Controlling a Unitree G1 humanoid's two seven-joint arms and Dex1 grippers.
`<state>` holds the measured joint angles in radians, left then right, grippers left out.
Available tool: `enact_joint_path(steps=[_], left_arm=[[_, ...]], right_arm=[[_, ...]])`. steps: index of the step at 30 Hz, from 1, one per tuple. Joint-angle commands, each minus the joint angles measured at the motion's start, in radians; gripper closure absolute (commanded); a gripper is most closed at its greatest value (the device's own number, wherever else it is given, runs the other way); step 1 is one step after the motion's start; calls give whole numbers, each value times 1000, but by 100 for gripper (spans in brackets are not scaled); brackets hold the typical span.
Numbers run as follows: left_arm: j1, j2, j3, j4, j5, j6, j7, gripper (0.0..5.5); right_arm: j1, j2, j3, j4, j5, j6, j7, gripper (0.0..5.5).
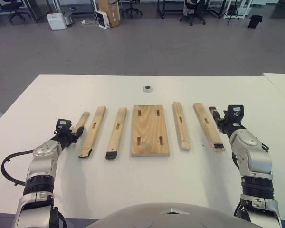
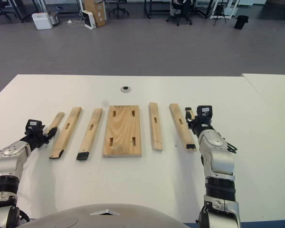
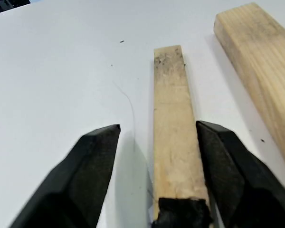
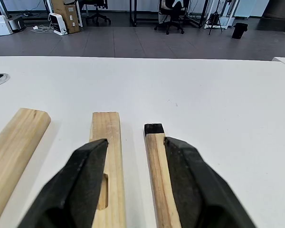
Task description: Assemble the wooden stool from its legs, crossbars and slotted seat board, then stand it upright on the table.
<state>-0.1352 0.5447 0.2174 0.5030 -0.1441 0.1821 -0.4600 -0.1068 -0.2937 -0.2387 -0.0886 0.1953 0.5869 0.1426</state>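
My left gripper (image 3: 157, 127) rests low over the left part of the white desk (image 1: 52, 95), its black fingers spread wide and holding nothing. Between them lies the thin pale wooden crossbar with a black tip (image 3: 171, 85). One finger sits just beside the bar and the other stands clear of it. The bar's black end is cut off at the edge of my wrist view, and from the head its near end is hidden behind my gripper.

Next comes the first slotted wooden leg (image 1: 95, 127), then the second slotted wooden leg (image 1: 117, 130), both flat on the desk with dark caps at their near ends. The rectangular wooden seat board with four slots (image 1: 150, 130) lies flat in the middle. Beyond it a small round grey grommet (image 1: 147, 89) is set into the desk.

Right of the board lie the third slotted wooden leg (image 1: 181, 126) and the fourth slotted wooden leg (image 1: 206, 124).

My right gripper (image 4: 137, 141) hovers at that fourth leg, fingers apart and holding nothing. One finger covers part of the leg's edge. The other covers part of the second thin black-tipped wooden crossbar (image 4: 154, 161), which lies just beside the leg. I cannot tell whether either finger touches the wood.
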Motion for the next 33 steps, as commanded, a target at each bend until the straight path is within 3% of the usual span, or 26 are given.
enact_joint_path(steps=[1, 8, 12, 17, 21, 26, 33], left_arm=[[0, 12, -11, 35, 11, 32, -13, 306], [-36, -5, -35, 60, 17, 0, -30, 420], [-151, -71, -6, 83, -34, -65, 7, 421], [-305, -172, -7, -148, -91, -190, 46, 421], [-298, -238, -139, -374, -120, -165, -46, 421], [-302, -343, -292, -502, -108, -152, -68, 421], [-303, -386, -343, -541, -162, -135, -134, 421]], right_arm=[[-1, 8, -15, 4, 5, 10, -15, 329], [-4, 27, -40, -5, 20, 24, -33, 329], [-21, 56, -92, -28, 47, 11, -69, 329], [-191, 63, -112, -115, 169, 79, -55, 329], [-379, 197, -108, -252, 462, 240, -82, 329], [-454, 281, -84, -326, 655, 355, -166, 329], [-463, 289, -77, -324, 802, 363, -208, 329]])
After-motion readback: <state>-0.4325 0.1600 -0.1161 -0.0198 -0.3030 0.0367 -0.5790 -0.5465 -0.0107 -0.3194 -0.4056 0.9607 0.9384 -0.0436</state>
